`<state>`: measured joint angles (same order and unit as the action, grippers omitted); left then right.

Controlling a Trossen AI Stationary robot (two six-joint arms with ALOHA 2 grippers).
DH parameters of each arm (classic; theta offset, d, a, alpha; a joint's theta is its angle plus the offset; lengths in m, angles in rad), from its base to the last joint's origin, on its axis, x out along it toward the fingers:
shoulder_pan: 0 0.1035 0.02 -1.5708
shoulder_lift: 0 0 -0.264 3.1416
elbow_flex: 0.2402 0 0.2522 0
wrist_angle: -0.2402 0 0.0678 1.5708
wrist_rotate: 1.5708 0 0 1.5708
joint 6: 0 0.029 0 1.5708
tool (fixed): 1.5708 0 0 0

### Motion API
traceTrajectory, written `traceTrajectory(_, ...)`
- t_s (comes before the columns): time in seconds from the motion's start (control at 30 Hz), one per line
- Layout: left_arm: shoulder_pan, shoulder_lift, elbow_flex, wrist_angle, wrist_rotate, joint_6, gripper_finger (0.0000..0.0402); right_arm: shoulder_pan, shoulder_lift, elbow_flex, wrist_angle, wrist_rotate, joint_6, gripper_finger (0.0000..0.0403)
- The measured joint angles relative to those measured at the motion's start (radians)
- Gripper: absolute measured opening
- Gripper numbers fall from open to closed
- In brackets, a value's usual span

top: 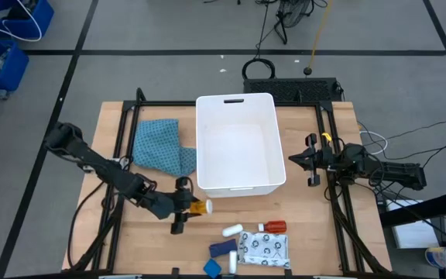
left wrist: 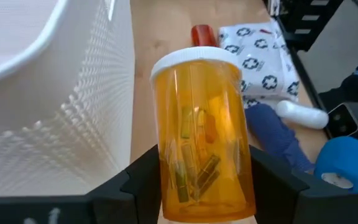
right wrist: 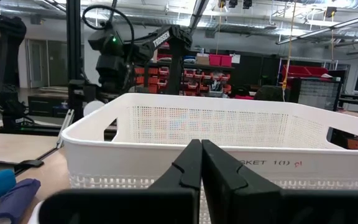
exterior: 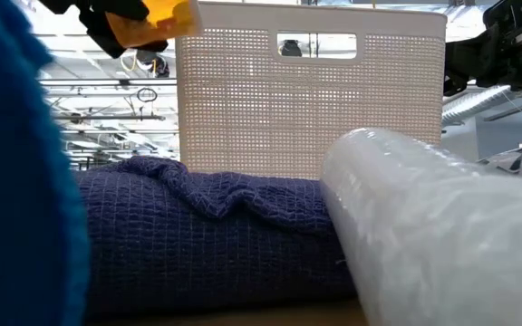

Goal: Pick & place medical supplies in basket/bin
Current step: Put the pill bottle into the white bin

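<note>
The orange pill bottle point(top: 200, 207) with a white cap sits in my left gripper point(top: 186, 206), just off the near-left corner of the white bin point(top: 238, 143). In the low view the bottle point(exterior: 157, 18) hangs high above the table. The other supplies lie on the table near its near edge: red bottle point(top: 273, 226), white tube point(top: 232, 230), blue pieces point(top: 223, 248) and the patterned pouch point(top: 263, 249). My right gripper point(right wrist: 201, 168) is shut and waits at the bin's right wall, touching nothing. My left gripper pinches the orange pill bottle's body at its base half point(left wrist: 197, 180) between the two fingers point(left wrist: 143, 180), one on each side. The fingers slant down from the table's left and lie along the bottle. It is lifted clear, on its side, cap point(left wrist: 194, 59) pointing away from the gripper.
A teal patterned cloth point(top: 161, 146) lies left of the bin. Black frame rails point(top: 122, 147) run along both table sides. In the low view a navy piece point(exterior: 207, 235) and a clear-wrapped white item point(exterior: 433, 226) fill the foreground. Bare wood point(top: 316, 232) shows right of the supplies.
</note>
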<state>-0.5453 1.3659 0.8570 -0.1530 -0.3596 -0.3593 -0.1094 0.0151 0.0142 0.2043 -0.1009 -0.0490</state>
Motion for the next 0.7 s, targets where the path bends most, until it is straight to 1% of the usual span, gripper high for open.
traceTrajectory(0.1,0.0,0.0,0.0,-0.017,-0.004,0.009,0.0184,0.0,0.0,0.0,-0.003,0.0,0.0,0.0)
traceTrajectory(0.2,-0.001,-0.014,0.0,-0.014,-0.004,0.061,0.0172,0.0,0.0,0.0,-0.011,0.0,0.0,0.0)
traceTrajectory(0.3,-0.004,-0.062,0.001,-0.003,-0.008,0.084,0.0172,0.0,0.0,0.0,-0.016,0.0,0.003,0.0)
traceTrajectory(0.5,-0.005,-0.162,0.001,-0.014,-0.008,0.153,0.019,0.0,0.0,0.0,-0.016,0.0,0.003,0.0)
traceTrajectory(0.57,-0.004,-0.197,0.001,-0.026,-0.01,0.172,0.0188,0.0,0.0,0.0,-0.019,0.0,0.003,0.0)
traceTrajectory(0.7,0.007,-0.277,0.001,-0.038,-0.069,0.225,0.0175,0.0,0.0,0.0,-0.021,0.0,0.003,0.0)
